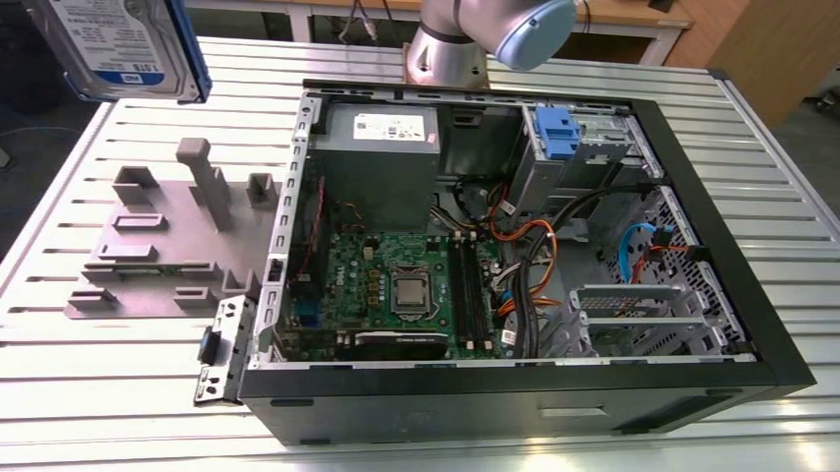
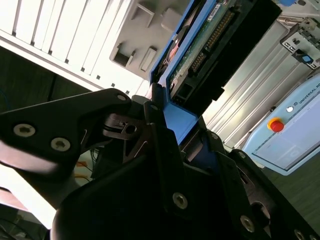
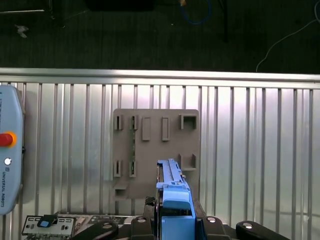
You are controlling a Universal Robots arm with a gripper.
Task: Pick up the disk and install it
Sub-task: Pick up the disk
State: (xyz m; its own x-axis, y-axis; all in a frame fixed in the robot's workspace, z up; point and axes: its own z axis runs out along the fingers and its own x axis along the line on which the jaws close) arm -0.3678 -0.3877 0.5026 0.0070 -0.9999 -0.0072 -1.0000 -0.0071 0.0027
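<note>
Exterior view, item one: the disk (image 1: 121,44), raised in the air at the exterior view's left, well apart from the open computer case (image 1: 525,393) on the slatted metal table (image 1: 79,393). Its upper part is cut off by the frame edge. Visible face: silver, with a blue-and-white label and a blue plastic edge on the side toward the case.

Second wrist view: the disk (image 2: 200,55) seen from its underside, with green circuit board and a dark connector row exposed and the blue carrier frame round it. Its far end runs out of frame. Gripper (image 2: 180,117): black fingers (image 2: 160,135) pressed against the blue frame, pinching the disk. The further finger is largely hidden behind the carrier.

First wrist view: the disk (image 3: 170,175) edge-on, a narrow blue-and-silver strip standing out from the gripper (image 3: 175,225), whose body is cut off at the frame edge. Below it: a grey fixture plate (image 3: 155,150) with slots, lying flat on the table. The disk hangs above this plate, not touching it.
</note>
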